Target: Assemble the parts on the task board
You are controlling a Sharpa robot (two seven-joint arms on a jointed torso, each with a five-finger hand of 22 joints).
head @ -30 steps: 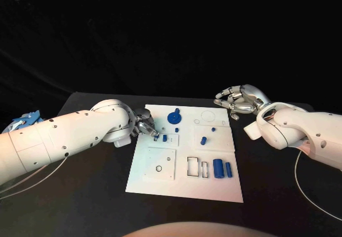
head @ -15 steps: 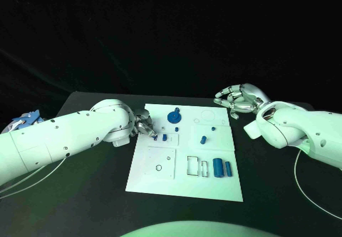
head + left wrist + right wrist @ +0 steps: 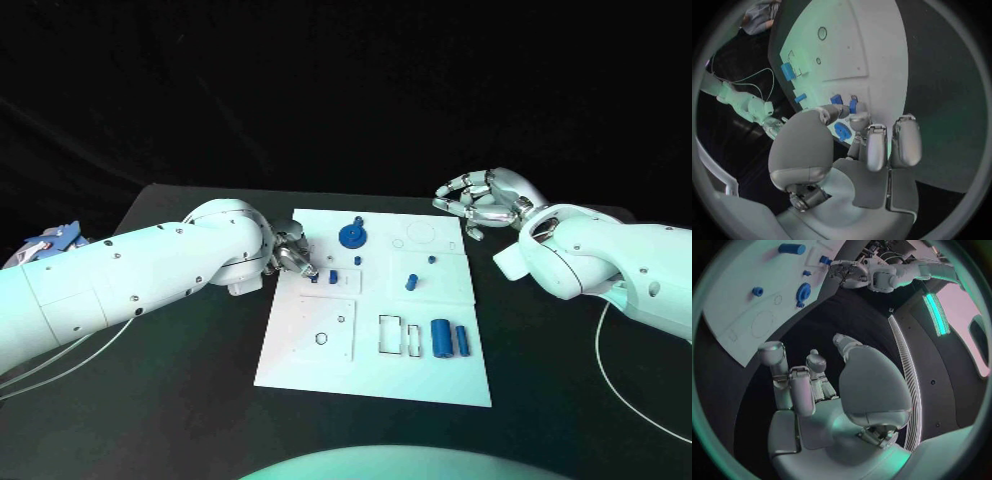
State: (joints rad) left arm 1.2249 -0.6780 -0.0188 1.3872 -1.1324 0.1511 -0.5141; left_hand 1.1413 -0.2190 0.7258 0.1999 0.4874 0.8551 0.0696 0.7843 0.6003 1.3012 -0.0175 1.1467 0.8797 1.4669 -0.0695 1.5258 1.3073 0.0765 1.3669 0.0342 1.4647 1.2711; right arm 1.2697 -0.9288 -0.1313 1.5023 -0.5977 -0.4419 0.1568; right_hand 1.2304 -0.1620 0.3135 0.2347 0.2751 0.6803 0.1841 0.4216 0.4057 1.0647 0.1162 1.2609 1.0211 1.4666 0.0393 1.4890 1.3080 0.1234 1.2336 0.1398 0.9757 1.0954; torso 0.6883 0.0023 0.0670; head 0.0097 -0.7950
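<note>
Head view shows the left hand [image 3: 293, 253] low over the left edge of the task board [image 3: 372, 380], fingertips at a small blue part [image 3: 335, 278] in the board's upper left section; whether its fingers pinch a piece or only touch one I cannot tell, though in the left wrist view they curl close over blue pieces; the right hand [image 3: 483, 203] hovers off the board's far right corner, above the black surface [image 3: 173, 400], fingers curled in and holding nothing; the left hand is plainly nearer; two blue cylinders [image 3: 450, 341] lie flat near the board's lower right.
</note>
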